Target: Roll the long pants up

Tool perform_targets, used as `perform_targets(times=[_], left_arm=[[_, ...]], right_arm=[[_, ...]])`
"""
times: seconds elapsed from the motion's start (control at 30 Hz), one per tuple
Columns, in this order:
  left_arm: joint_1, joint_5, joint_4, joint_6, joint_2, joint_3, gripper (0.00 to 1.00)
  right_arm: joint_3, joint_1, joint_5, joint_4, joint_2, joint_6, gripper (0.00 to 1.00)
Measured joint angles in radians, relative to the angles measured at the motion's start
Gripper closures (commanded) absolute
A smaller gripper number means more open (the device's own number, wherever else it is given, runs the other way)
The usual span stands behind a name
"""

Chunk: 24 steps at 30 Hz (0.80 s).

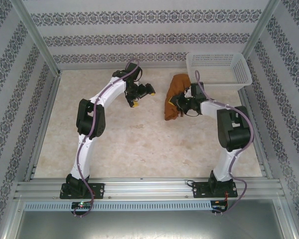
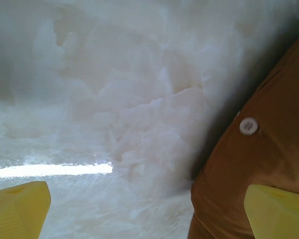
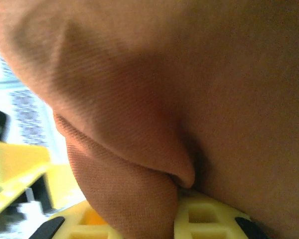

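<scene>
Two claws work the far half of the table (image 1: 139,149), and only one has cloth. The pants (image 1: 178,85) lie bunched in a rust-brown heap at the far right, just to the left of the basket (image 1: 214,55). The heap's long axis runs roughly from far to near, leaning a little leftward at its near end.

The right claw (image 1: 182,105) sits against the heap's right flank, about midway along it. Its wrist view shows a fold of cloth dropping between the yellow fingers (image 3: 204,221), so it reads as pinching the pants.

The left claw (image 1: 142,98) hangs to the heap's left with bare table between them, fingers spread wide and holding nothing. In its wrist view the pants (image 2: 269,154) come in from the right. An edge with a pale button (image 2: 248,125) lies just ahead of the right-hand fingertip (image 2: 279,211).

So the pants lie to the right of the left claw, with their long axis running across its line of approach. The right arm is the nearer one and already has a hold. My guess is that the left claw must travel right to reach the free edge. How much of the bundle is properly rolled cannot be told from above.
</scene>
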Motion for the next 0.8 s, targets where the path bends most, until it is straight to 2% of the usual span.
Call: perform_targets(times=[0.17, 0.27, 0.63, 0.8], left_arm=[[0.000, 0.002, 0.006, 0.000, -0.007, -0.021, 0.00], [0.001, 0.002, 0.008, 0.000, -0.009, -0.037, 0.00], [0.044, -0.005, 0.017, 0.001, -0.064, -0.082, 0.00], [0.058, -0.005, 0.021, 0.011, -0.087, -0.091, 0.00]], right_arm=[[-0.005, 0.008, -0.065, 0.477, 0.143, 0.328, 1.00], [0.018, 0.020, -0.062, 0.618, 0.188, 0.437, 1.00], [0.124, 0.082, 0.003, 0.859, 0.286, 0.603, 1.00], [0.227, 0.084, 0.016, 0.877, 0.331, 0.644, 1.00]])
